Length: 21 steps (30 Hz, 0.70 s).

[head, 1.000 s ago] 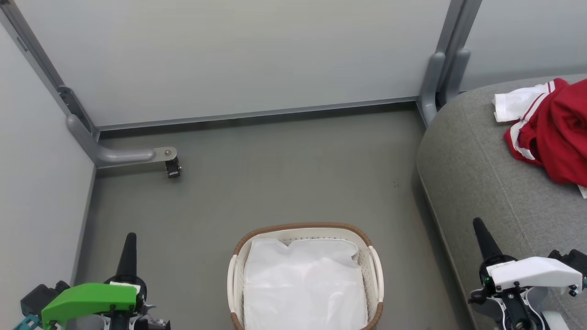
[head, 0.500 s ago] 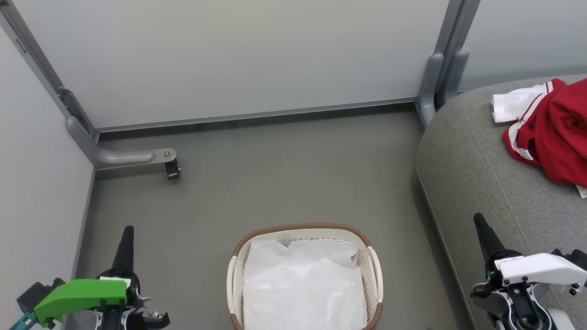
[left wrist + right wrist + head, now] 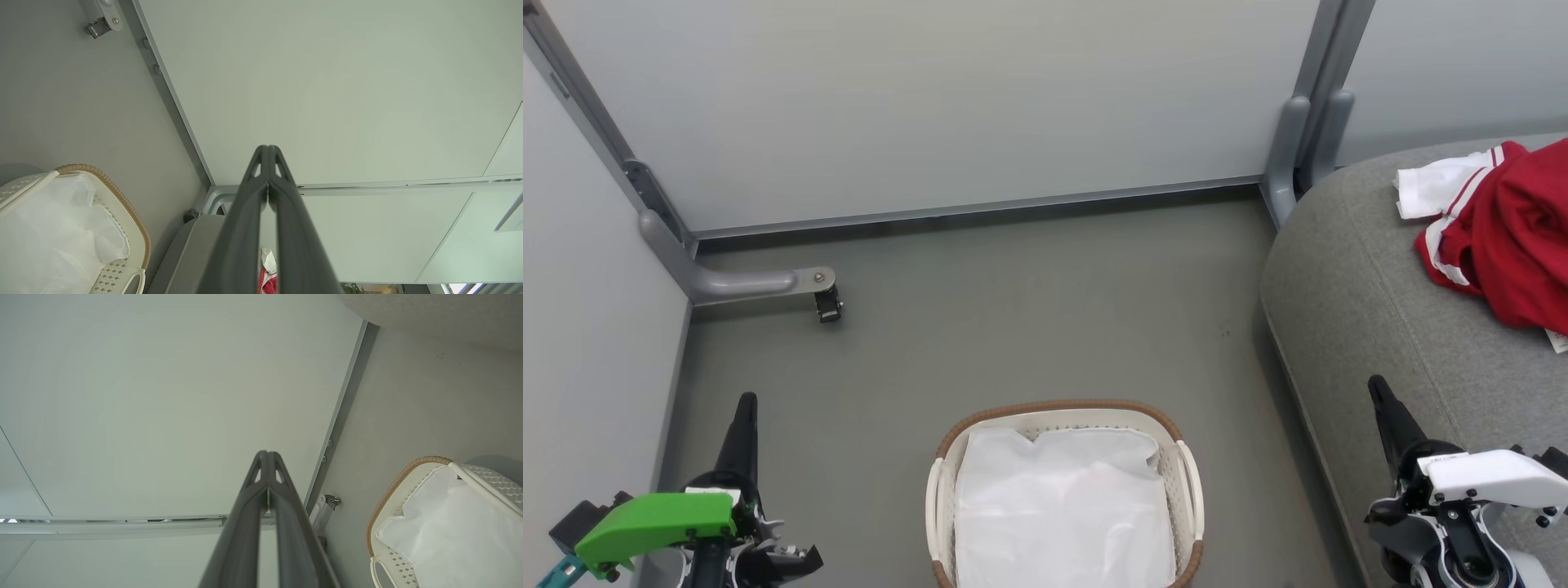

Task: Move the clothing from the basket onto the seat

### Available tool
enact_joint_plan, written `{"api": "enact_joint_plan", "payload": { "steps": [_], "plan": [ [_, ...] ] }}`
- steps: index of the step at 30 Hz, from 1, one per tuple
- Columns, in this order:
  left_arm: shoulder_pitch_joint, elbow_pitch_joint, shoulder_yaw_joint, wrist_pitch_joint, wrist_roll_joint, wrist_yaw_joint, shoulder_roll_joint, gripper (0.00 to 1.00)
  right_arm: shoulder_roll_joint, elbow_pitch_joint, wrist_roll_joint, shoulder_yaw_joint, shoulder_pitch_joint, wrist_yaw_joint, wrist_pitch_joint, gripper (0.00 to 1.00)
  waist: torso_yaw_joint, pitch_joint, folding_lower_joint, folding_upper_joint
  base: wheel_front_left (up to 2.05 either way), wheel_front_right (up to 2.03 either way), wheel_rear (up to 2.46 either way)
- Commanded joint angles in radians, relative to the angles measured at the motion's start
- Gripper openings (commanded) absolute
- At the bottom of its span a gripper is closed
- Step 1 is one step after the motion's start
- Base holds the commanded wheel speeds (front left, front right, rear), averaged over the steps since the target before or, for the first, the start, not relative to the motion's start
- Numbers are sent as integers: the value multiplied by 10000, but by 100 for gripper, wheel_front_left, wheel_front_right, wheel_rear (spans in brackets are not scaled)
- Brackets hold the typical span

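Pale grey wall panels (image 3: 947,106) in grey metal frames close off the far and left sides of a dull grey floor (image 3: 1029,310). The seat (image 3: 1372,310), a broad grey upholstered cushion with a rounded corner, stands along the floor's right edge. The basket (image 3: 1062,406) stands on the floor at its near edge, midway across and a little apart from the seat's left side; its brown woven rim runs round white perforated walls, and a white fabric liner (image 3: 1062,514) covers its inside. The clothing (image 3: 1511,237), a crumpled red heap with white stripes and a white panel, lies on top of the seat toward its far right corner, well apart from the basket. The left gripper (image 3: 745,408) hangs over the floor's near left corner, its two dark fingers pressed together on nothing. The right gripper (image 3: 1379,388) hangs over the seat's near left edge, its fingers likewise together and bare. A small black caster (image 3: 828,306) sits under a grey frame foot near the floor's far left corner.
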Motion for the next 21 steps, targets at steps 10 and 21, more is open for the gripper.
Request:
{"api": "enact_joint_plan", "payload": {
  "steps": [10,21],
  "plan": [
    [-299,-73,167,230,-750,-110,-14,0,-66,-97,846,-110,-178,-3,224,0,-24,-28,0,0,0,0,0],
    [-295,-67,195,296,-963,-124,-18,0,-66,-106,1097,-133,-175,-3,288,0,-35,-41,0,0,0,0,0]
  ]
}}
